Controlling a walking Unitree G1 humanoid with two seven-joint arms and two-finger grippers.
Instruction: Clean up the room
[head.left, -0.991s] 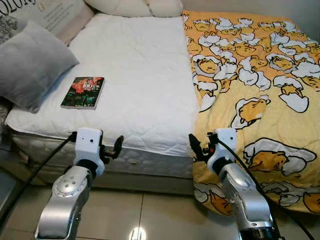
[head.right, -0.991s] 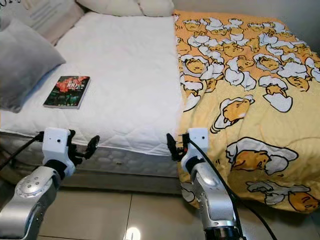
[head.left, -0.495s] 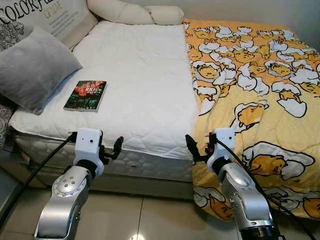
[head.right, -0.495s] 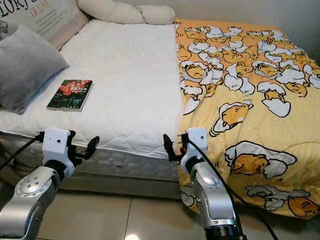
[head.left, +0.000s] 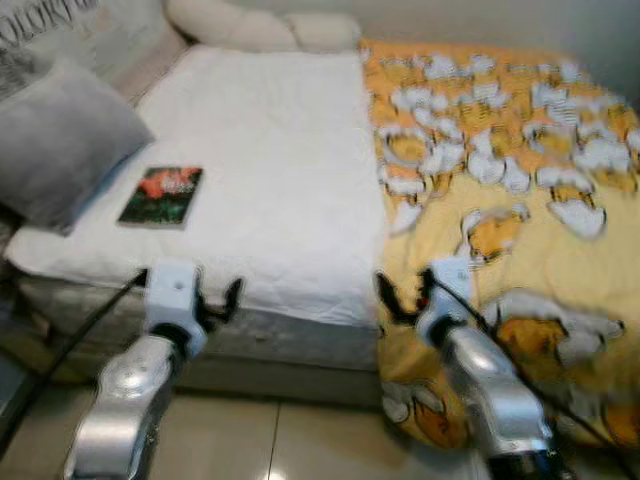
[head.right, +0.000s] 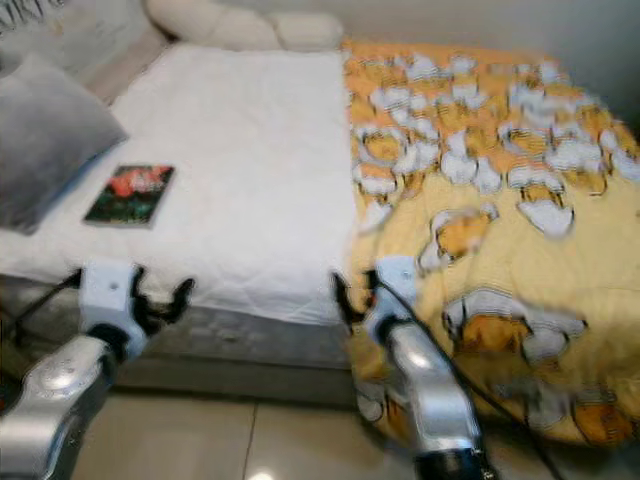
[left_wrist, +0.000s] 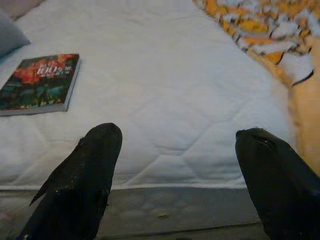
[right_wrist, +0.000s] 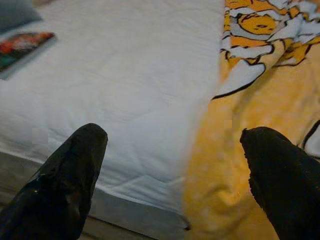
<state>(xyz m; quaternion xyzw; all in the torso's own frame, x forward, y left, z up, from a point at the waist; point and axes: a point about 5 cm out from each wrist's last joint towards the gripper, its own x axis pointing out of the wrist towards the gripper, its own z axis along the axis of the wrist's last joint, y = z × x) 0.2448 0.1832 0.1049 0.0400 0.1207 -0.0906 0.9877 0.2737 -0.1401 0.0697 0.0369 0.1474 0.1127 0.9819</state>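
Note:
A book (head.left: 161, 195) with a dark red-and-green cover lies flat on the white mattress (head.left: 280, 170) near its left front corner. A yellow blanket (head.left: 520, 200) with egg cartoon prints covers the bed's right half and hangs over the front edge. My left gripper (head.left: 228, 296) is open, held level before the mattress edge, below and right of the book (left_wrist: 39, 82). My right gripper (head.left: 398, 296) is open too, at the front edge where the mattress (right_wrist: 130, 75) meets the blanket (right_wrist: 265, 100). Nothing is between either pair of fingers.
A grey pillow (head.left: 60, 140) leans at the bed's left side beside a printed cushion (head.left: 90, 35). Two cream pillows (head.left: 265, 30) lie at the head. Glossy tiled floor (head.left: 290, 440) runs in front of the bed.
The head views have shifted slightly and turned blurry, so the camera is moving. Both grippers keep the same open pose before the bed edge. The book and blanket lie unchanged.

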